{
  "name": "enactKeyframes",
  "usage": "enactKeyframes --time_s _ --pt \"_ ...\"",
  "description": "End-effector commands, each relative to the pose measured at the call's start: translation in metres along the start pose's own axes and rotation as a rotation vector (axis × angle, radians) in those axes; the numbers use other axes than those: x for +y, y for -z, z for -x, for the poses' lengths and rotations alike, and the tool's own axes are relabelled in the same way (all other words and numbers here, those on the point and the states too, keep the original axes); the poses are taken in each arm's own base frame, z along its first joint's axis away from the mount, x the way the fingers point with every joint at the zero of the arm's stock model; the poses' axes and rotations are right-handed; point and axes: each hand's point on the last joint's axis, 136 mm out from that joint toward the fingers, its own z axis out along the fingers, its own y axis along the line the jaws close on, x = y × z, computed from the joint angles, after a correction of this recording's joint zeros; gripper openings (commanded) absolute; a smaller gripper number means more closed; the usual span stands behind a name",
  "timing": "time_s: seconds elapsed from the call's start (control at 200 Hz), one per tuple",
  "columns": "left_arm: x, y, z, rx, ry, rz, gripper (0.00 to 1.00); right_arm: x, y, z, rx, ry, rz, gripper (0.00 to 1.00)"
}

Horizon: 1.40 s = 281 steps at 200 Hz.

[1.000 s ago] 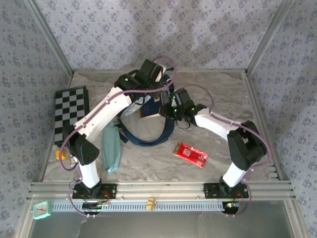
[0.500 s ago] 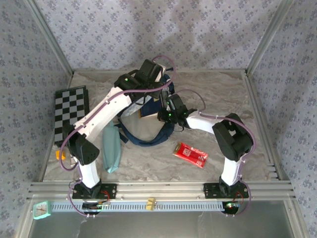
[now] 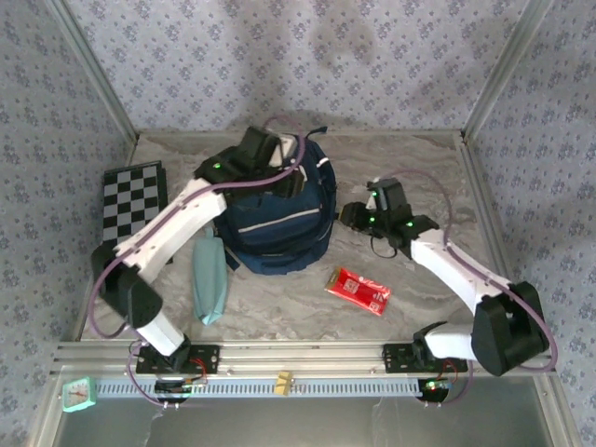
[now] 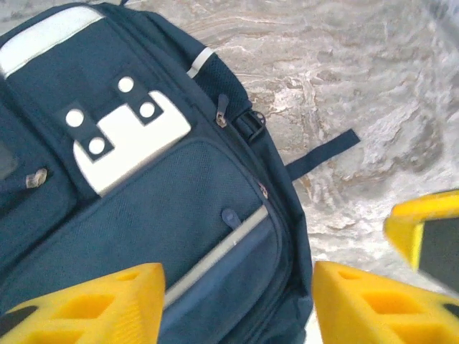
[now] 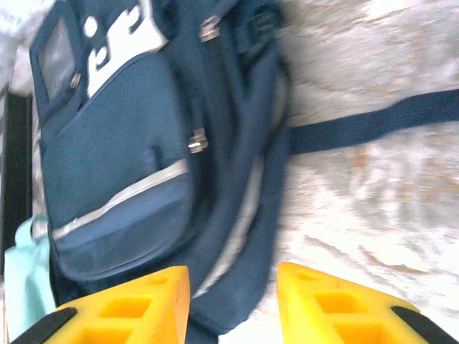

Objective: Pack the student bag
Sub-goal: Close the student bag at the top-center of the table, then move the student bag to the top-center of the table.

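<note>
Two pincers, both spread and empty. The left pincer (image 4: 237, 281) hangs over the student bag (image 3: 275, 223), its yellow fingers (image 4: 86, 304) wide apart with nothing between them. The right pincer (image 5: 233, 276) stands open just beside the bag's right flank, clear of the fabric.

The bag lies flat on the counter (image 3: 419, 177), left of centre, with its front pocket and white buckle panel facing up. Its long axis runs from the far edge toward the arm bases, carry handle at the far end. The main zip is undone.

The bag therefore sits directly under the left pincer and to the left of the right one. The left arm is nearer and probably better placed for the top zip.

A teal pouch (image 3: 209, 279) lies just beside the bag's near-left corner. A red packet (image 3: 357, 289) lies off its near-right corner, and a chessboard (image 3: 130, 207) is at the counter's left edge.
</note>
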Motion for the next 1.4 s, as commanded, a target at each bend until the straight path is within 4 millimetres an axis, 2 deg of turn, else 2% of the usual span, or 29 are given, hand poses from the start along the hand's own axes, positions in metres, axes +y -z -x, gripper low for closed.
enactKeyframes --time_s 0.0,0.1,0.265,0.325,0.455,0.6,0.695,0.79,0.88,1.01,1.079,1.164,1.324,1.399 --pt "0.026 0.030 0.015 -0.120 0.137 -0.022 0.61 -0.026 0.001 -0.029 0.114 -0.112 -0.029 0.49" --pt "0.090 0.024 -0.014 -0.066 0.321 0.094 0.63 -0.009 -0.012 -0.035 0.159 -0.139 0.038 0.66" --pt "0.169 0.013 -0.057 -0.039 0.574 0.188 0.64 0.015 -0.044 -0.048 0.257 -0.136 0.074 0.72" --pt "0.194 0.007 -0.072 -0.025 0.669 0.199 0.64 0.018 -0.055 -0.054 0.277 -0.132 0.056 0.74" --pt "0.235 -0.010 -0.096 0.003 0.770 0.237 0.61 0.027 -0.076 -0.063 0.295 -0.126 0.060 0.73" --pt "0.248 -0.042 -0.107 0.048 0.797 0.207 0.57 0.020 -0.093 -0.066 0.285 -0.136 0.033 0.67" --pt "0.250 -0.067 -0.107 0.058 0.808 0.145 0.53 0.014 -0.101 -0.063 0.278 -0.151 0.029 0.57" --pt "0.254 -0.087 -0.109 0.086 0.814 0.129 0.51 0.007 -0.105 -0.052 0.242 -0.168 0.023 0.37" --pt "0.259 -0.102 -0.113 0.119 0.820 0.154 0.46 0.001 -0.108 -0.042 0.214 -0.175 0.014 0.25" --pt "0.248 -0.120 -0.109 0.131 0.803 0.136 0.40 -0.012 -0.112 -0.023 0.175 -0.198 0.000 0.10" --pt "0.234 -0.130 -0.104 0.149 0.784 0.117 0.35 -0.023 -0.112 -0.011 0.147 -0.214 -0.019 0.03" --pt "0.210 -0.142 -0.096 0.161 0.760 0.082 0.31 -0.036 -0.111 0.007 0.117 -0.225 -0.035 0.00" --pt "0.152 -0.161 -0.089 0.187 0.723 0.030 0.27 -0.081 -0.093 0.051 0.065 -0.264 -0.100 0.00" --pt "0.123 -0.168 -0.095 0.201 0.725 0.003 0.27 -0.103 -0.079 0.068 0.042 -0.288 -0.142 0.08"
